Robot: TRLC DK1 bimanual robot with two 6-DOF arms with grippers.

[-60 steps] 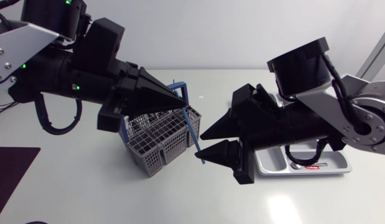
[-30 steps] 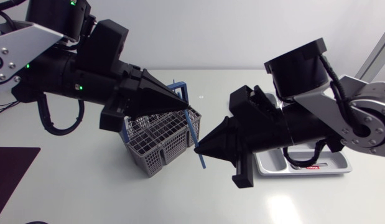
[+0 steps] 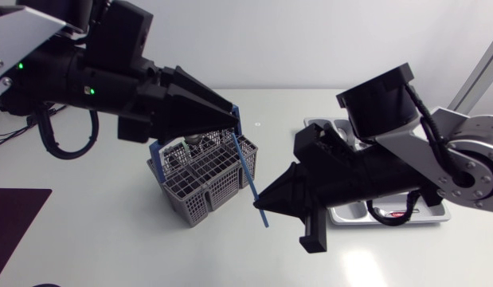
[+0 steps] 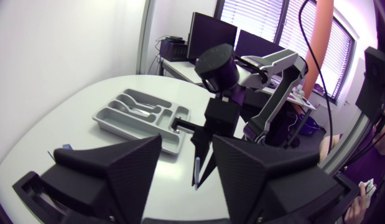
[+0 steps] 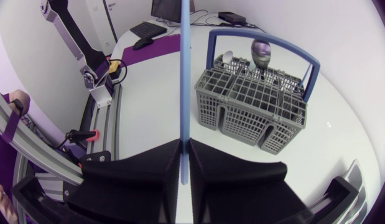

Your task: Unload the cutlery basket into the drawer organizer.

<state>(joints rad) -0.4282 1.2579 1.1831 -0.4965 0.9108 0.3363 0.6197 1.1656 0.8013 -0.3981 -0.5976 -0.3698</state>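
Over the white table (image 3: pixel 111 239), my right gripper (image 3: pixel 266 203) clamps a slim blue stick (image 3: pixel 248 171), perhaps a chopstick, at the basket's (image 3: pixel 206 187) four o'clock, where it could pivot loose before reaching the organizer (image 3: pixel 425 214), while my left gripper (image 4: pixel 187 142) gapes empty.

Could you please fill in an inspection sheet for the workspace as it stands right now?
Surface: white table, bare around the job's things.
Job's things: grey basket with a blue handle, upright, some cutlery standing in it; grey tray partly hidden behind the right arm; thin blue utensil held slanted beside the basket.
Clutter: dark mat at the table's left edge.
Grippers: left pincer open, above the basket, holding nothing; right pincer shut on the blue utensil.
Cables: black loop hanging under the left arm; black cable on the right arm, hanging over the tray.
Surroundings: nothing seen reaching over the table.
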